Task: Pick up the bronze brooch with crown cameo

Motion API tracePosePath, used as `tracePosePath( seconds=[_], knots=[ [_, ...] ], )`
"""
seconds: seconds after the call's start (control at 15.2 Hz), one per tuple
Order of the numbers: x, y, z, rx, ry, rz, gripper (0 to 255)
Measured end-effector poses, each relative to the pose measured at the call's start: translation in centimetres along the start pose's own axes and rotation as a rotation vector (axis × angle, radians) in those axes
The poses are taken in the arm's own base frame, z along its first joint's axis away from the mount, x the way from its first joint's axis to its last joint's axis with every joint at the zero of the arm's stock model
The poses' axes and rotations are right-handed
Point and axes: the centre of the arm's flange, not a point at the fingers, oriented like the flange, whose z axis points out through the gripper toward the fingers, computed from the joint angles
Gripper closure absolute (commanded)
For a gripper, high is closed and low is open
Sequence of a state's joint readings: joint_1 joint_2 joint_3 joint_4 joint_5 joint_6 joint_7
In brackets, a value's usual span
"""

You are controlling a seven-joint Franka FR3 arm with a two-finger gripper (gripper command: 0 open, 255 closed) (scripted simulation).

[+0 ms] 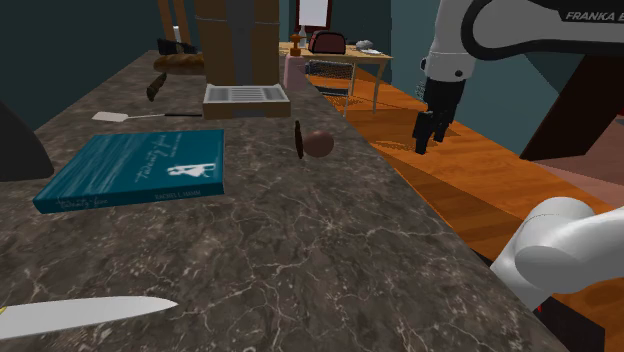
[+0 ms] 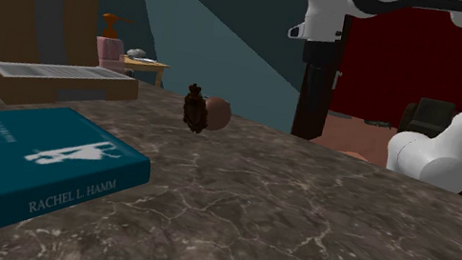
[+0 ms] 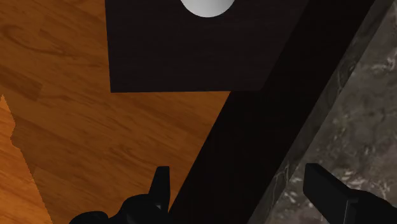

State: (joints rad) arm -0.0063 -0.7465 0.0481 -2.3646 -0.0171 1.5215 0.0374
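Nearest the shoulder camera, a pale knife blade (image 1: 90, 315) lies on the dark marbled stone countertop (image 1: 300, 250). Behind it is a teal hardback book (image 1: 135, 170), and both are well apart from the target. Farther on, the small bronze brooch with a rounded brown face (image 1: 310, 142) seems to stand on edge near the counter's rim. Beyond that rim the all-black two-finger gripper (image 1: 428, 135) hangs over the orange plank floor (image 3: 70, 95), jaws spread and empty. If it comes in low, the fingers could strike the counter's edge. A sideways nudge could topple the brooch — or roll it off.
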Motion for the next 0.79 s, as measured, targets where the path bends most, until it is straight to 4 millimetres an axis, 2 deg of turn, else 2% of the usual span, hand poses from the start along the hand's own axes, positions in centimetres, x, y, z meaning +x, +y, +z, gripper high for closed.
tracePosePath(
  seconds=[0.13, 0.26, 0.79],
  knots=[
    [0.4, -0.5, -0.3, -0.001, 0.000, 0.007, 0],
    [1.5, -2.1, -0.5, -0.005, -0.001, 0.034, 0],
    [8.4, -9.8, -3.5, -0.019, -0.008, 0.166, 0]
  ],
)
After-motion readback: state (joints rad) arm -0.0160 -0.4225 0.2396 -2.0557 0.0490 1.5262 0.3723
